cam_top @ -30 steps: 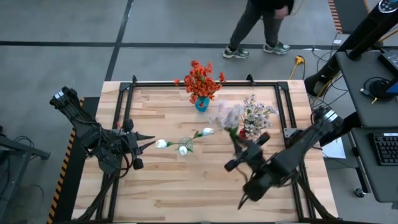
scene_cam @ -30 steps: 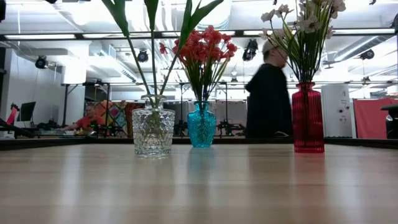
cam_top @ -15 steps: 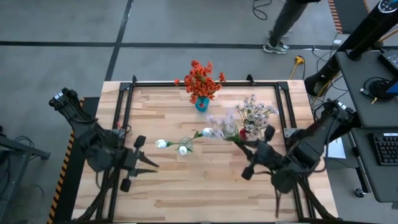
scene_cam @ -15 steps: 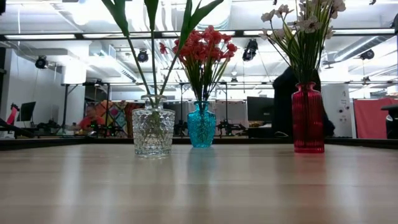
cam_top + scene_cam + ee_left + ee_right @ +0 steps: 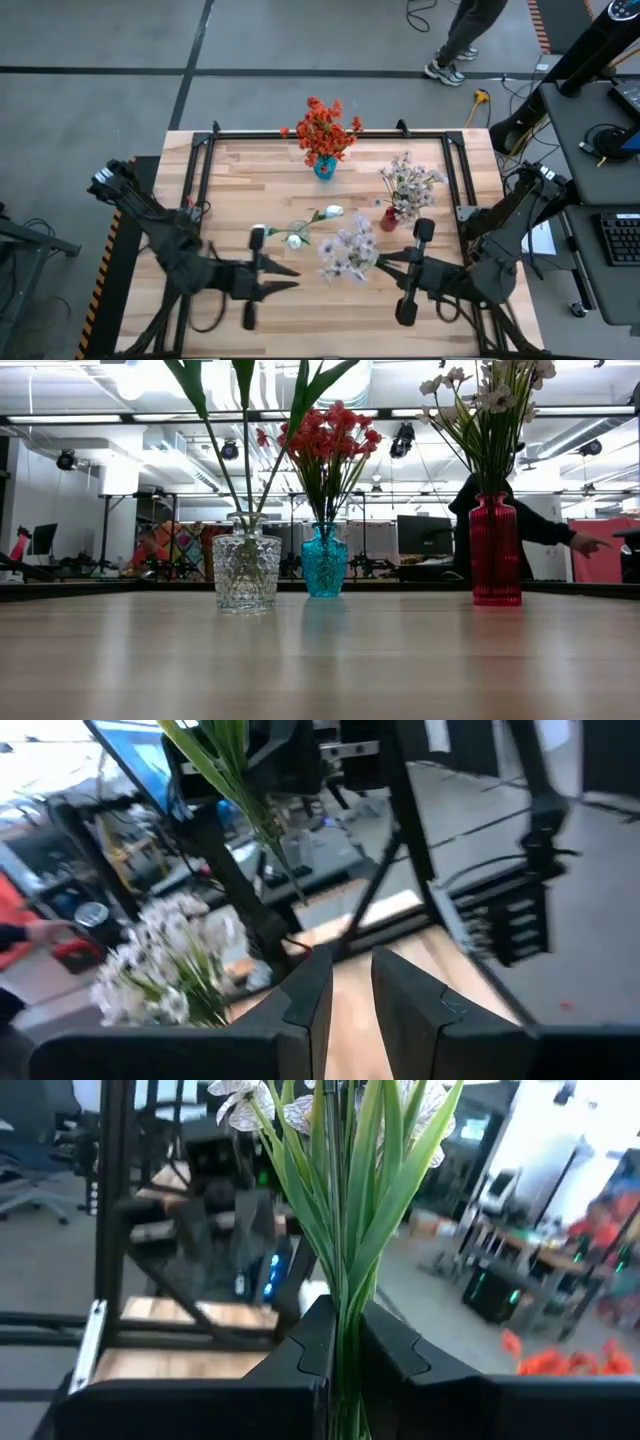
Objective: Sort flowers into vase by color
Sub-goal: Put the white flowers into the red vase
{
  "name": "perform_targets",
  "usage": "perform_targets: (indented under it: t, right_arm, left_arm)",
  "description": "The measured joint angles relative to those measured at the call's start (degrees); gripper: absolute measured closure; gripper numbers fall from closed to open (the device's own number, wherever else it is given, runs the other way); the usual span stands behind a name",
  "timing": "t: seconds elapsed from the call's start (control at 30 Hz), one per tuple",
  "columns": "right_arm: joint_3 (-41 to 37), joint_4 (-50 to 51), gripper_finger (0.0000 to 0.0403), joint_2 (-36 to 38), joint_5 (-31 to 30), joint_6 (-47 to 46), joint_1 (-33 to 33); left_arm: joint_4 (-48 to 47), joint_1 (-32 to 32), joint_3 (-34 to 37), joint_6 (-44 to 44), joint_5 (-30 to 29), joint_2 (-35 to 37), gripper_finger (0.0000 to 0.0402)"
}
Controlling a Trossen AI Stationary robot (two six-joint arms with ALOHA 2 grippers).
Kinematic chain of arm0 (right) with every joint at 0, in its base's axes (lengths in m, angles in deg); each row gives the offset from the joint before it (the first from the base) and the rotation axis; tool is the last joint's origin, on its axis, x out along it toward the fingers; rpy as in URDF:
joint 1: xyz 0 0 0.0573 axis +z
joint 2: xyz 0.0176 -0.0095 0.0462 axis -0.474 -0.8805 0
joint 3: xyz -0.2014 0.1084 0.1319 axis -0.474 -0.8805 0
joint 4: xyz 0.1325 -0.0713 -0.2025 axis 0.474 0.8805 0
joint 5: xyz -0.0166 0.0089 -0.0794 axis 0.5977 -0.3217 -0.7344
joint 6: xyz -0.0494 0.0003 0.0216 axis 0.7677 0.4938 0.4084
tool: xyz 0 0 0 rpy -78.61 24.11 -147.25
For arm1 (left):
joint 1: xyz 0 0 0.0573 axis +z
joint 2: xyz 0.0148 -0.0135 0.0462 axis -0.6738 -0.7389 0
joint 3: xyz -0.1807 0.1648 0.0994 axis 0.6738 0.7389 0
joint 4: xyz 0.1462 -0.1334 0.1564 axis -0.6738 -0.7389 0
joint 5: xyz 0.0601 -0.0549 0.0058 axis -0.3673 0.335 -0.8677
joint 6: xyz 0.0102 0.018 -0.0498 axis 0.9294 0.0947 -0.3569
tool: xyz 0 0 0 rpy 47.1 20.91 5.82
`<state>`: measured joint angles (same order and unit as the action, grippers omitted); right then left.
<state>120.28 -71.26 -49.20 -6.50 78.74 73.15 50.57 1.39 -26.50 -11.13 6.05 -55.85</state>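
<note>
My right gripper (image 5: 384, 262) is over the table's near right part, shut on a pale pink-white small-blossom bunch (image 5: 348, 255) whose blossoms point toward the table's left. My left gripper (image 5: 285, 278) is nearly shut and empty just left of those blossoms, and its wrist view shows the bunch (image 5: 160, 960) ahead. More pale blossoms (image 5: 408, 185) stand in a red vase (image 5: 495, 550). Orange-red blossoms (image 5: 322, 125) stand in a blue vase (image 5: 324, 560). White tulip-like buds (image 5: 294, 240) stand in a clear glass vase (image 5: 246, 570). Neither gripper shows in the low view. My right gripper pinches the bunch's green stems (image 5: 345, 1295) between its two fingers, low on the stems and below the leaves. It comes roughly level from the table's right. The bunch runs on past the fingertips with its blossoms (image 5: 240, 1100) at the far end, lifted clear of the table.
The three vases stand across the table's middle and far part: clear glass left, blue at the far middle, red right. A black frame (image 5: 300, 135) rims the table. A person (image 5: 520, 530) stands beyond the far edge. Bare wood lies along the near edge.
My right gripper has carried the pale bunch from beside the red vase toward the near edge and leftward, turning to point left. My left gripper has moved right and toward the near edge, closing on the bunch. The person behind the table has walked to the right.
</note>
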Motion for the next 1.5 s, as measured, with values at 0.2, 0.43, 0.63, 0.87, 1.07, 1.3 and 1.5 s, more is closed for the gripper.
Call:
perform_targets:
  t: [0.2, 0.43, 0.63, 0.87, 1.07, 1.3, 1.5]
  right_arm:
    - [0.0, -3.9, 0.0381, 0.0, 4.3, 8.8, -0.1]
    - [0.0, -4.2, 0.0381, 0.0, 8.5, 10.8, -0.8]
    - [0.0, -4.1, 0.0381, 0.0, 9.0, 12.0, -1.0]
    - [0.0, -4.0, 0.0381, 0.0, 9.0, 13.3, -1.6]
    - [0.0, -3.9, 0.0381, 0.0, 9.0, 13.5, -2.7]
    - [0.0, -3.7, 0.038, 0.0, 9.1, 13.5, -3.9]
    - [0.0, -3.8, 0.038, -0.1, 8.9, 13.5, -5.1]
  left_arm:
    - [1.3, 5.7, -7.0, 3.8, 8.6, -7.4, 0.033]
    - [5.8, 13.4, -13.5, 4.6, 15.3, -12.7, 0.026]
    - [7.7, 16.2, -18.1, 6.6, 23.9, -15.9, 0.0203]
    - [7.3, 16.6, -22.8, 9.3, 28.6, -17.9, 0.0185]
    - [5.6, 17.0, -25.7, 9.4, 28.8, -18.2, 0.0188]
    - [4.9, 17.4, -25.9, 10.8, 28.7, -18.2, 0.0232]
    - [4.9, 18.5, -26.8, 10.8, 28.7, -18.2, 0.0267]
